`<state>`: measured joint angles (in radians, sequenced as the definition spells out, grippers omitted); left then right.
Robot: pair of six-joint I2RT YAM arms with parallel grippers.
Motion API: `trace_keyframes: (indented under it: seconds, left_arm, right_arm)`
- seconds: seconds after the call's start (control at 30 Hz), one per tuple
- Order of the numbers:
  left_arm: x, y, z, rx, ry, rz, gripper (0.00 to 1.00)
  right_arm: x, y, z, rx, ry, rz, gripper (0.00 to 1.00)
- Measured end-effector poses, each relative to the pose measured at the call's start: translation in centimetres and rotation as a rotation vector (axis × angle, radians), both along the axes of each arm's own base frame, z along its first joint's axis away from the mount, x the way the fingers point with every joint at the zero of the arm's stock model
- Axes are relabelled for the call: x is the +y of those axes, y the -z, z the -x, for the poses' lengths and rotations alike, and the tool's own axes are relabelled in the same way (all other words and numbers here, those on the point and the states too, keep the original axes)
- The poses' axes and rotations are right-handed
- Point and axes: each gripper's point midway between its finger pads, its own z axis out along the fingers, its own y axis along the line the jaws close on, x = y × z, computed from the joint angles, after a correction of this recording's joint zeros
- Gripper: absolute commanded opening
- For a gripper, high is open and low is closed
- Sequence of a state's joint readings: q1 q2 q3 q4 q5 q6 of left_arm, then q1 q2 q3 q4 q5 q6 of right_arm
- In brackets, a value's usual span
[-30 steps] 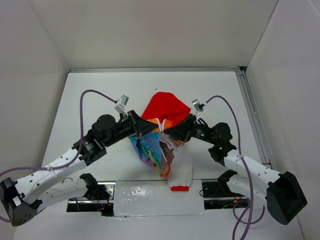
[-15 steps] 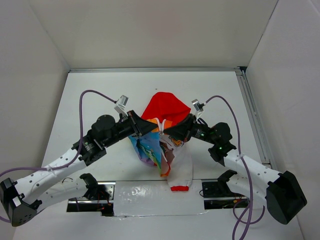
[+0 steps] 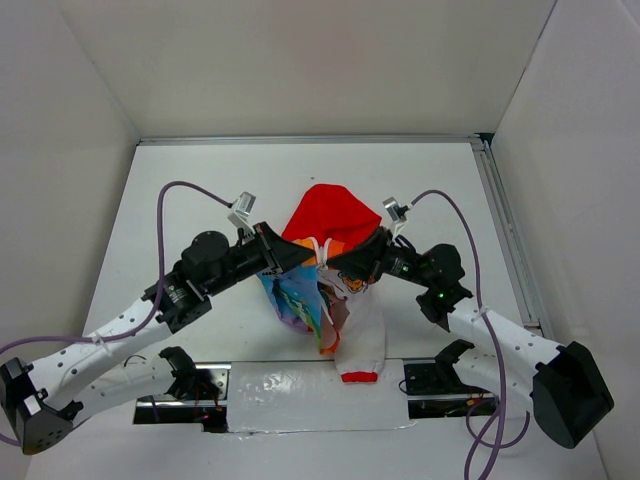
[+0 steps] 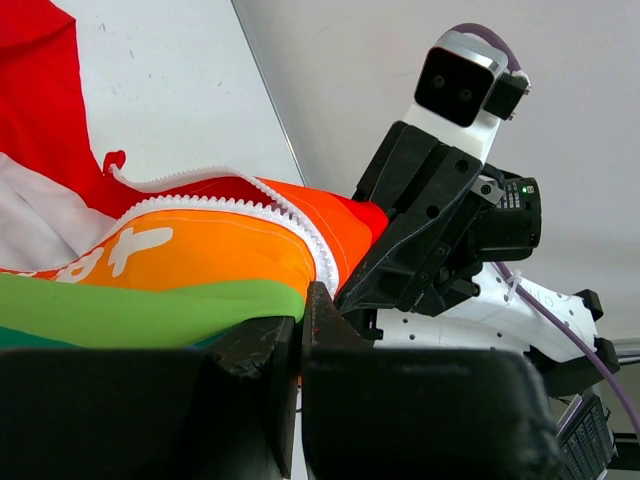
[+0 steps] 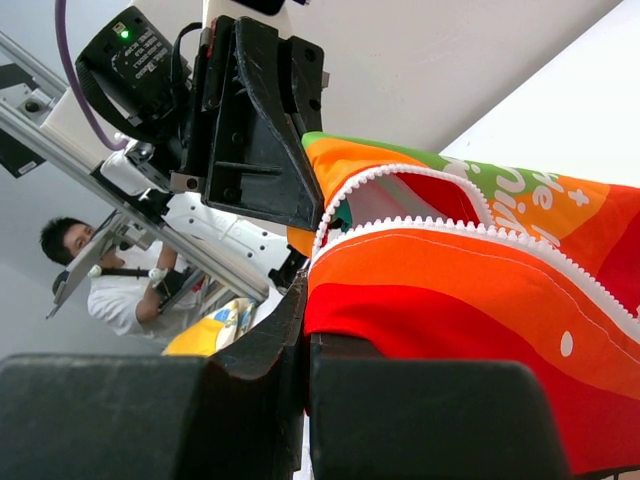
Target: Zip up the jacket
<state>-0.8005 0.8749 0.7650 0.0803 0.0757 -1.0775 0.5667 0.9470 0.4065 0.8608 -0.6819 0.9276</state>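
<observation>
The jacket (image 3: 318, 290) hangs bunched between my two grippers above the white table (image 3: 180, 200), its red hood (image 3: 330, 214) toward the back. A white sleeve with a red cuff (image 3: 361, 375) trails toward the near edge. My left gripper (image 3: 300, 258) is shut on the green and orange front edge (image 4: 200, 300), beside the white zipper teeth (image 4: 290, 214). Facing it almost tip to tip, my right gripper (image 3: 336, 267) is shut on the orange and red front edge (image 5: 430, 300), under its own zipper teeth (image 5: 480, 231). The two zipper halves are apart near the grips.
White walls enclose the table on three sides. A metal rail (image 3: 505, 230) runs along the right edge. A shiny strip (image 3: 300, 385) with the arm bases lies at the near edge. A person (image 5: 100, 270) shows beyond the table in the right wrist view.
</observation>
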Motion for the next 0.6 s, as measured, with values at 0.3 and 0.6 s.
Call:
trace_keyframes:
  seconds: [0.3,0.6]
  left_arm:
    - [-0.16,0.15,0.05,0.004,0.009,-0.002,0.0]
    - [-0.19,0.14,0.21,0.018,0.012,0.009,0.0]
  right_arm:
    - [0.19,0.23,-0.03,0.016,-0.013,0.003,0.0]
    - [-0.02,-0.34,-0.64,0.028,0.025,-0.029,0.0]
